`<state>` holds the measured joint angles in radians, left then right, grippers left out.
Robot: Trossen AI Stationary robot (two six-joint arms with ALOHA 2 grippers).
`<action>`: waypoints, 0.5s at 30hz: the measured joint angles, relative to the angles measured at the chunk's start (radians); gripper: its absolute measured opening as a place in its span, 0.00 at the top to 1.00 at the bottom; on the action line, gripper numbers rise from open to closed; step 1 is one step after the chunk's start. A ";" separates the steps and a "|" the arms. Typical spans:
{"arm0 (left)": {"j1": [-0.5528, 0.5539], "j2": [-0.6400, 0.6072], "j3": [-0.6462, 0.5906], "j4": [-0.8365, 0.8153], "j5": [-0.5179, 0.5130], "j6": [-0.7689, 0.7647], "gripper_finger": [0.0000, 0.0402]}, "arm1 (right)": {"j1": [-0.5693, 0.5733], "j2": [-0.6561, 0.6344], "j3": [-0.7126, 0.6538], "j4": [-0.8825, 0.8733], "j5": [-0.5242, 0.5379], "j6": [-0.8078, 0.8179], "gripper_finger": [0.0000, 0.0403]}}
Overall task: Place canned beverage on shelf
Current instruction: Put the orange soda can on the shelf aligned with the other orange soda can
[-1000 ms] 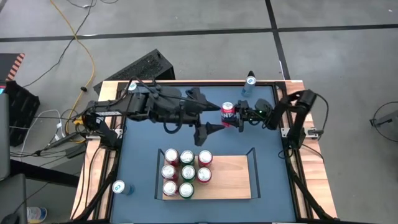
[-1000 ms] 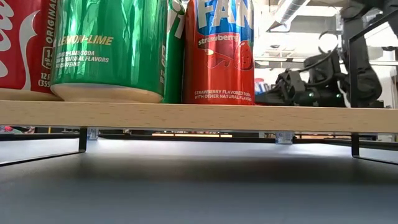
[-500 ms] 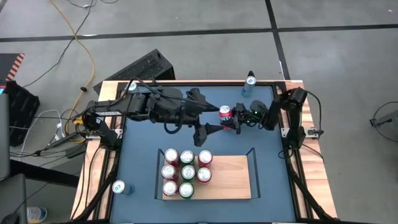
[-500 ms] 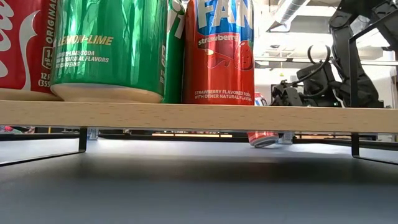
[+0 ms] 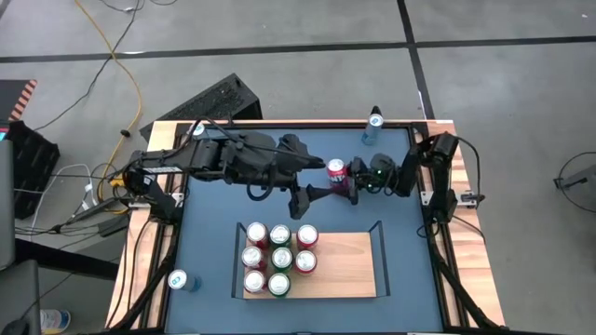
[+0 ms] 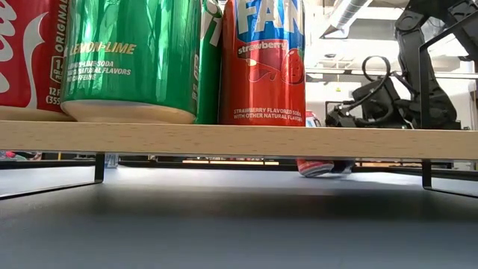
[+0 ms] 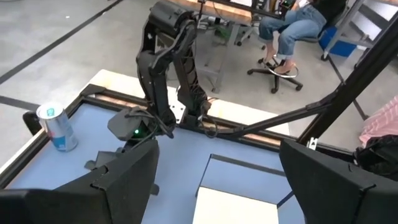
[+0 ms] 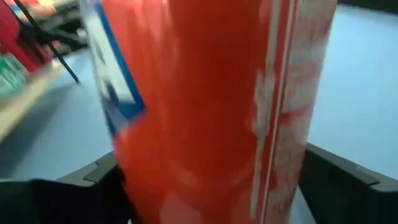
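Right gripper: fingers spread, the red can upright between them on the blue table, unclamped. Left gripper: fingers apart, empty, just beside the can. Beyond the fingers, the shelf carries eight cans. Since earlier, the right jaws have widened; the can is lower.

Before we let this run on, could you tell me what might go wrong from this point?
The red can sits between the right gripper's fingers and looks tilted in the low view, so it might tip or roll across the table.

The left gripper hangs open right beside that can, so the two arms could bump.

The shelf already holds eight cans packed together; a careless placement might knock them.
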<state>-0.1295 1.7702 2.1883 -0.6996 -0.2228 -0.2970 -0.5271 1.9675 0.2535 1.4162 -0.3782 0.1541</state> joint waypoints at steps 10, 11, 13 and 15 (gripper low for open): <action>0.000 0.000 0.000 -0.054 -0.001 0.000 0.20 | 0.015 -0.002 -0.007 -0.046 0.004 -0.017 0.03; 0.000 0.000 0.000 -0.060 -0.001 0.000 0.20 | 0.015 -0.002 -0.013 -0.046 0.008 -0.017 0.03; 0.000 0.000 0.000 -0.080 -0.001 0.000 0.20 | 0.010 -0.002 -0.025 -0.046 0.012 -0.018 0.02; 0.000 0.000 0.000 -0.095 -0.001 -0.002 0.20 | 0.001 -0.002 -0.040 -0.046 0.012 -0.021 0.01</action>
<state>-0.1295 1.7702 2.1883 -0.7942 -0.2237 -0.2994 -0.5259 1.9652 0.2135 1.3705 -0.3660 0.1336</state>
